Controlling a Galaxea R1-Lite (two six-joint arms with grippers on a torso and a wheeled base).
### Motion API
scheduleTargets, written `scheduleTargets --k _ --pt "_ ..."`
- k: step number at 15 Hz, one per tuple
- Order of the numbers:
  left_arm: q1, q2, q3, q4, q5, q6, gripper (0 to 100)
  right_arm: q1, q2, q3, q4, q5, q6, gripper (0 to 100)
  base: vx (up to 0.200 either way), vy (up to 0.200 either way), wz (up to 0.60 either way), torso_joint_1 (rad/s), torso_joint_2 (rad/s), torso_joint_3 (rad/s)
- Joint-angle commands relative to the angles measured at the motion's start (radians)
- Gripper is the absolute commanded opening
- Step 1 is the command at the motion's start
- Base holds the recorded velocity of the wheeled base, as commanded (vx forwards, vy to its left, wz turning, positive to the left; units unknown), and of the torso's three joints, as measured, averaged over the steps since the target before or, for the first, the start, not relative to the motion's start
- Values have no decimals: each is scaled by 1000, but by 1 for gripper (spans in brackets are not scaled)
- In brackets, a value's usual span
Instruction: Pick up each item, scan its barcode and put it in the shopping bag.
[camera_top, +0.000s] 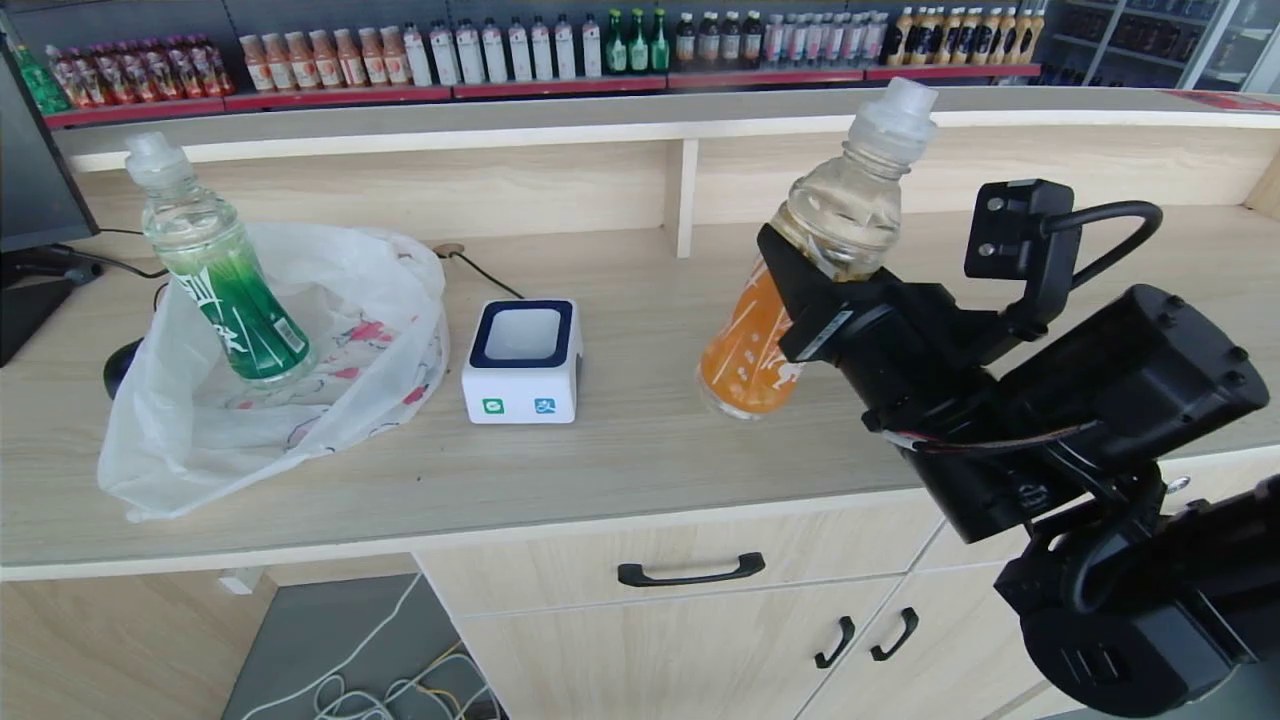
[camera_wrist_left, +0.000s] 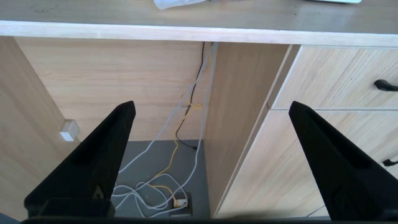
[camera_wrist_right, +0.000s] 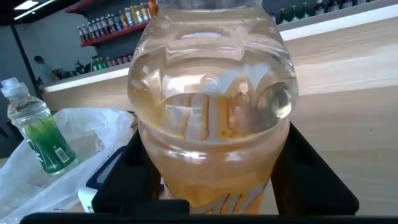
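The right gripper (camera_top: 800, 295) is clamped on the neck end of the tilted orange bottle (camera_top: 755, 350), right of the scanner (camera_top: 523, 362), and gripped so high the heavy bottle could pivot or slip while swinging left, hiding its barcode.

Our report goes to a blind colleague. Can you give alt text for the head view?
The right claw grips an orange-labelled bottle, tilted, at the right of a wooden counter. To its left sits a small white scanner, and further left a green-labelled bottle leans in an open white shopping bag.
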Motion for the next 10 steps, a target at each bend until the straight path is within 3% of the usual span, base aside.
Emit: scheduleTargets --k 1,5,10 --pt "1 0 0 0 0 0 100 0 23 -77 4 0 0 0 0 200 0 2 2 2" --pt "1 0 0 0 0 -2 100 2 20 -153 14 -1 0 0 0 200 0 7 5 -2" --pt "1 0 0 0 0 -2 100 2 -3 -159 14 -3 0 0 0 200 0 4 2 1"
